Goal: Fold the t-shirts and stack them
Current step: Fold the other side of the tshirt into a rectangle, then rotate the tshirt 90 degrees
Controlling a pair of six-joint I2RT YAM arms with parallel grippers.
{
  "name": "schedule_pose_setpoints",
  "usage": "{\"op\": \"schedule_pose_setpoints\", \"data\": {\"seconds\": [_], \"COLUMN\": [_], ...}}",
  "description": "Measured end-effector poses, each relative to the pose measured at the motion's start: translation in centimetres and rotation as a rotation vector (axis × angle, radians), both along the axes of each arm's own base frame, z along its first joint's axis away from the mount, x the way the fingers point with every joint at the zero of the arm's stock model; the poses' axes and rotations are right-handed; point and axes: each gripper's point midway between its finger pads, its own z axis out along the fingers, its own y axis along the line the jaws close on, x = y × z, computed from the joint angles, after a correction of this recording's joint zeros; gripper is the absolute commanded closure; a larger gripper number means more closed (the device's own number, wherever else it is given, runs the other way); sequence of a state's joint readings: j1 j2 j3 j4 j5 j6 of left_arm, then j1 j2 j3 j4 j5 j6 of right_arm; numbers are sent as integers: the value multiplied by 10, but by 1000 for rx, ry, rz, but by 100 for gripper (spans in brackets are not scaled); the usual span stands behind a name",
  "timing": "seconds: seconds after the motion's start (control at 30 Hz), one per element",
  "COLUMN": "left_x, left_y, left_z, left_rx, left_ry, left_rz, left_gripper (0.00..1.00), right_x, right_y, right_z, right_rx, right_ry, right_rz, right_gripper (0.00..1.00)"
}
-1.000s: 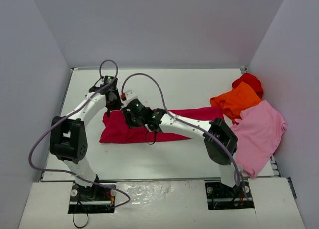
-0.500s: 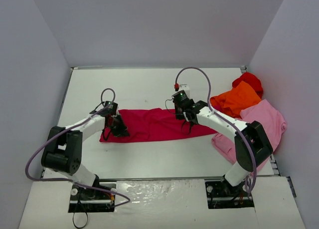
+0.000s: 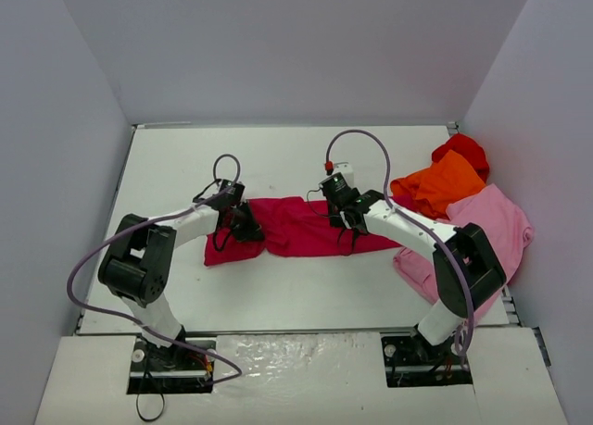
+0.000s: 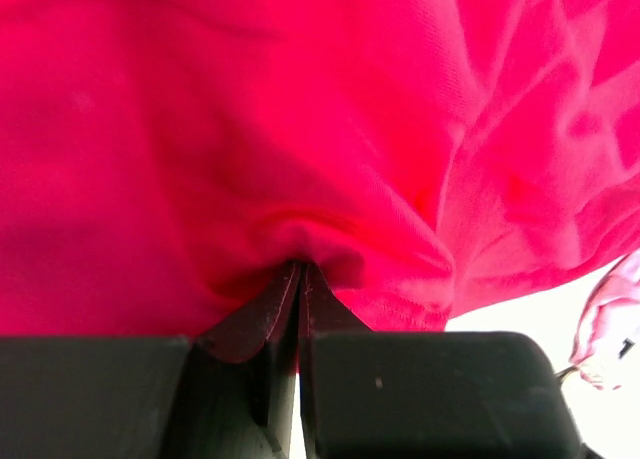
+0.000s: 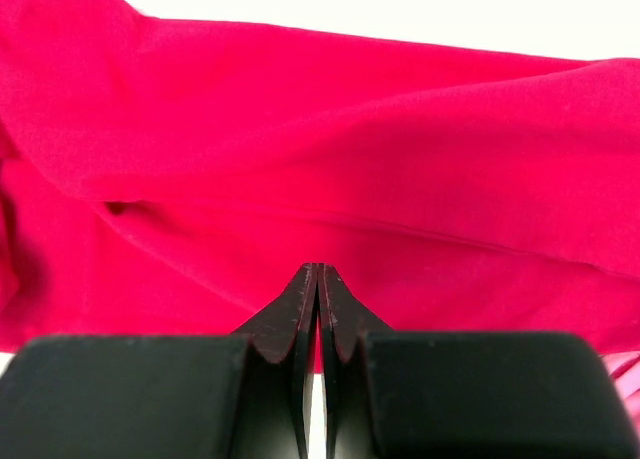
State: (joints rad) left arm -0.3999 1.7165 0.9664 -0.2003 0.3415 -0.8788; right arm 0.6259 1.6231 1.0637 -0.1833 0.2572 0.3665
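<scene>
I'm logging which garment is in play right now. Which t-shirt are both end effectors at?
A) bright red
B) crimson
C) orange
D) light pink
B: the left end effector pinches a bunch of the crimson t-shirt, and the shut right end effector has its tips against it. The orange t-shirt, light pink t-shirt and bright red t-shirt lie heaped off to the right.

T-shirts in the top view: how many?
4. The crimson shirt lies spread mid-table. The orange shirt, the red shirt behind it and the pink shirt in front are piled at the right edge. More could be hidden under that pile.
</scene>
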Motion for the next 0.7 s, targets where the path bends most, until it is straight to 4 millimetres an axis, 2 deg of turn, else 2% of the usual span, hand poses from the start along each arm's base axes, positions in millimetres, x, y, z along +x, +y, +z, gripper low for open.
{"op": "schedule_pose_setpoints", "data": {"seconds": [0.1,0.2,0.3,0.37,0.53,0.6,0.7], "left_x": [-6,-7,-3,-3,-15,-22,-29], "left_y": [2,13,35,56,102,106,102], "left_z": [12,35,61,70,59,53,48], "left_rx": [43,114,228,311,459,462,460], "left_ry": [4,-30,-91,-105,-45,-40,-35], "left_rz": [-14,-21,-6,21,84,86,66], "left_gripper": [100,100,100,100,100,100,100], "right_x": [1,1,2,3,3,4,4], "right_y": [-3,-6,-10,-11,-12,-11,-11], "right_z": [-6,-12,-16,-16,-13,-12,-11], "right_rx": [-13,-28,-43,-47,-48,-45,-43], "right_ry": [13,24,33,32,27,22,21], "right_rz": [-5,-10,-9,-8,-5,-4,-4], "right_gripper": [100,100,100,100,100,100,100]}}
